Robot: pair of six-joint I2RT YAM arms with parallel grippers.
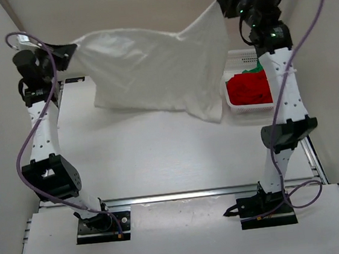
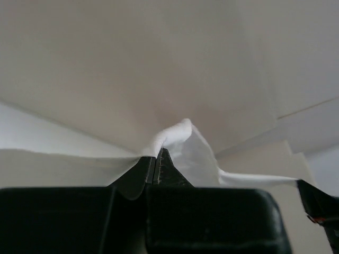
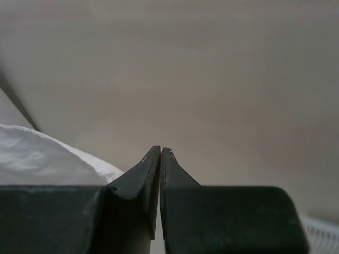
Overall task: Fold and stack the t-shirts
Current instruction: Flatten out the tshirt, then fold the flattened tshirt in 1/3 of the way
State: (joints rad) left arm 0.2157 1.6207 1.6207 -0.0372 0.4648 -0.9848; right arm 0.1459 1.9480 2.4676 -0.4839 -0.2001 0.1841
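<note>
Nearest the camera in the top view, the two arms rise from their mounts at the near edge of the pale worktop (image 1: 160,158), each reaching up and away toward the far side. The stretch of worktop between them lies mostly open and bare.

Further back, the cream-white t-shirt (image 1: 152,74) is held up and spread wide between the two arms. Its upper edge sags a little in the middle and its lower edge droops lowest toward the right. Whether that lower edge touches the worktop cannot be told.

To the right of the shirt, just beside the right arm, stands a white mesh basket (image 1: 235,105). In it lies the red t-shirt (image 1: 250,88), crumpled, with the green t-shirt (image 1: 252,68) showing only as a small patch behind it, partly hidden by the arm.

At the far left, the left claw (image 1: 67,51) is closed on the shirt's left upper corner. Its wrist view shows the left claw (image 2: 157,156) with its tips pressed together and a fold of the cream-white t-shirt (image 2: 180,137) bunched out past them.

At the far right and higher up, the right claw (image 1: 226,1) pinches the opposite corner. In its wrist view the right claw (image 3: 160,153) is closed tip to tip, with the cream-white t-shirt (image 3: 42,159) trailing off to the lower left.
</note>
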